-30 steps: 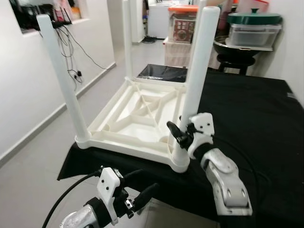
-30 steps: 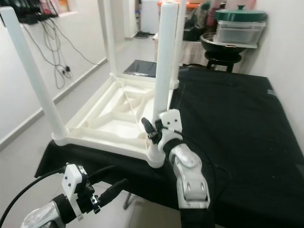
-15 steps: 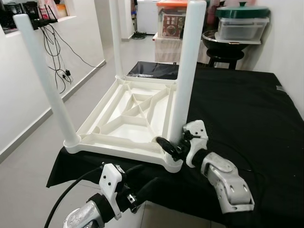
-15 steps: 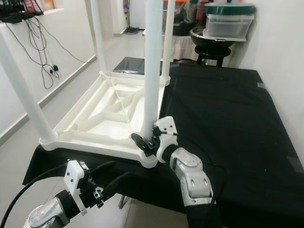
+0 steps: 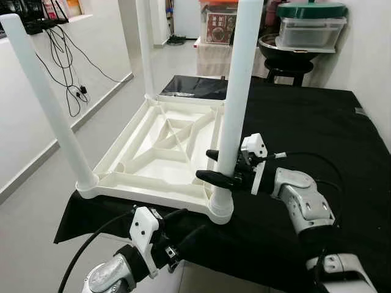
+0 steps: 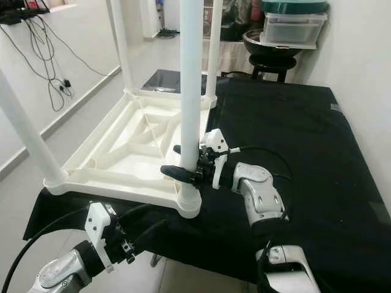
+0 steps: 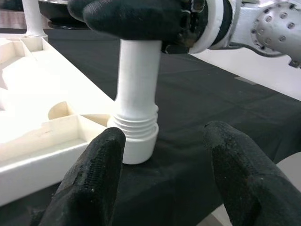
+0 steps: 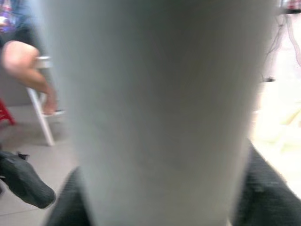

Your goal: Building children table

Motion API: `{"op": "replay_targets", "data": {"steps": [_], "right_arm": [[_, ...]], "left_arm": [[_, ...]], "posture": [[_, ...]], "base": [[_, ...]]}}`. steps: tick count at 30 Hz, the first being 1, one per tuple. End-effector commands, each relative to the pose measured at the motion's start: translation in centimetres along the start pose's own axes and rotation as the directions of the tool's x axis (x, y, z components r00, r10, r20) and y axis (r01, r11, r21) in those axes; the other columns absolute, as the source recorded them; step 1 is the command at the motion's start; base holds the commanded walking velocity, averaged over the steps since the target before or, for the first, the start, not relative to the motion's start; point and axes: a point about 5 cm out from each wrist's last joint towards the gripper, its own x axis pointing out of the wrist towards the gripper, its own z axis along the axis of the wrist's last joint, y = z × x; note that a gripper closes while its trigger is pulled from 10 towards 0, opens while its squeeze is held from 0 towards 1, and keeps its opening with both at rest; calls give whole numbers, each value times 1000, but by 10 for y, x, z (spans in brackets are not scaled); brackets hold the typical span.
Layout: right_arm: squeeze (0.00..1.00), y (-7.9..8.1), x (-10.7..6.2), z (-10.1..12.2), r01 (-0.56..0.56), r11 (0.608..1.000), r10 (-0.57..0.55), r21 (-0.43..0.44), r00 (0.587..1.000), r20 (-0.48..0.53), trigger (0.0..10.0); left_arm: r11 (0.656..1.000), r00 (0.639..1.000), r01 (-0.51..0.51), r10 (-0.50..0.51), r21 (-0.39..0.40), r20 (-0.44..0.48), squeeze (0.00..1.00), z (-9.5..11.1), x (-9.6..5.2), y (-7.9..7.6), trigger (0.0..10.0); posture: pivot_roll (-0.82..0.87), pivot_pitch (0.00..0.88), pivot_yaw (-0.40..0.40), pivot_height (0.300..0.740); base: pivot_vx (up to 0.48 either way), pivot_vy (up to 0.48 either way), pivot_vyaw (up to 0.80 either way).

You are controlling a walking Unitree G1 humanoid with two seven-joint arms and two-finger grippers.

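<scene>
The white plastic children table (image 5: 165, 140) lies upside down on a black-covered table, its legs pointing up. My right gripper (image 5: 203, 163) reaches in level from the right and is shut on the near right leg (image 5: 235, 91), just above its ribbed socket (image 5: 221, 207). One black finger crosses the leg's front and the other passes behind it. In the right wrist view this leg (image 8: 155, 108) stands blurred between the fingers. My left gripper (image 5: 186, 224) hangs open below the table's front edge, and in its wrist view the fingers (image 7: 99, 174) point at the socket (image 7: 136, 136).
Black cloth (image 5: 317, 122) covers the table to the right. The near left leg (image 5: 46, 104) and the far left leg (image 5: 145, 49) stand tall. Storage boxes and a lidded bin (image 5: 308, 30) stand behind. Cables (image 5: 67, 67) hang on the left wall. A seated person's leg (image 8: 23, 61) is beyond.
My right forearm has swung out to the right, and its gripper has turned from pointing upward to lying level around the leg, a little higher up. The camera shifted; the left gripper stays low.
</scene>
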Motion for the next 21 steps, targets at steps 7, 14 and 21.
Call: {"op": "replay_targets", "data": {"steps": [7,14,21], "right_arm": [[0,-8,-2,9,-85,996,84,7,995,54,0],[0,-7,-9,-1,-29,999,30,-33,999,13,0],[0,44,3,-55,638,770,-632,22,767,-107,0]], "left_arm": [[1000,1000,2,-2,-25,0,0,-2,1,0,10000],[1000,1000,6,-5,-28,1,0,-2,2,-1,10000],[999,1000,-3,4,-33,12,0,2,-2,2,10000]], "posture": [[31,0,-16,740],[14,0,-23,740],[-12,13,-10,740]], "base": [[0,0,0],[0,0,0],[0,0,0]]}}
